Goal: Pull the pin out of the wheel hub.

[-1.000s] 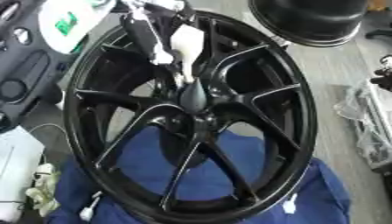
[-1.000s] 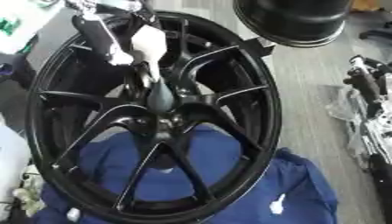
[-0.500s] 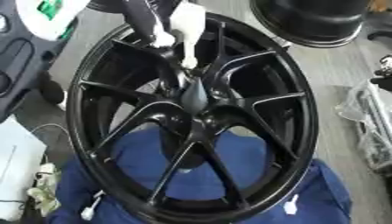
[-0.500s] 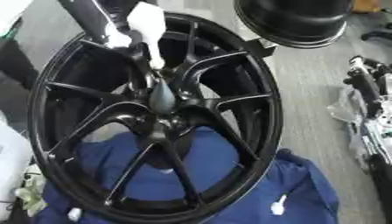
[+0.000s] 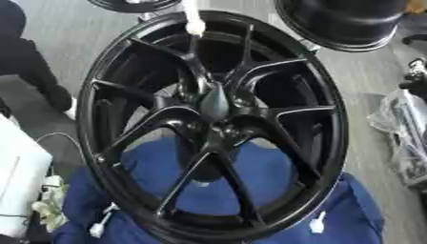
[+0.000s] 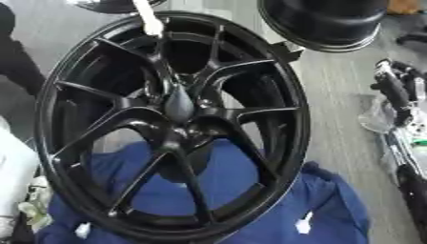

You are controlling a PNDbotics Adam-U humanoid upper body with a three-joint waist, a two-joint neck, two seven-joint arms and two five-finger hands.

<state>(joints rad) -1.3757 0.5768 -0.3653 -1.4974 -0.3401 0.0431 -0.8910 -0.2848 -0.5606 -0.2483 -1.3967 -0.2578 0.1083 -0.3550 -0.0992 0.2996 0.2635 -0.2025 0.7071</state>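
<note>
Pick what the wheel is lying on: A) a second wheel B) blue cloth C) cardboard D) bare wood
B: the wheel has its near rim on a blue cloth, which also shows through the gaps between the lower spokes.

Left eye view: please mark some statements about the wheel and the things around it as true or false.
1. The wheel is silver. False: it is black.
2. A blue cloth lies under the wheel's near part. True.
3. A second black rim lies beyond the wheel, at the upper right. True.
4. A robot hand grips the hub centre. False: nothing holds it; only a slender white thing shows over the far rim.
5. The wheel has no spokes. False: several spokes run from hub to rim.
</note>
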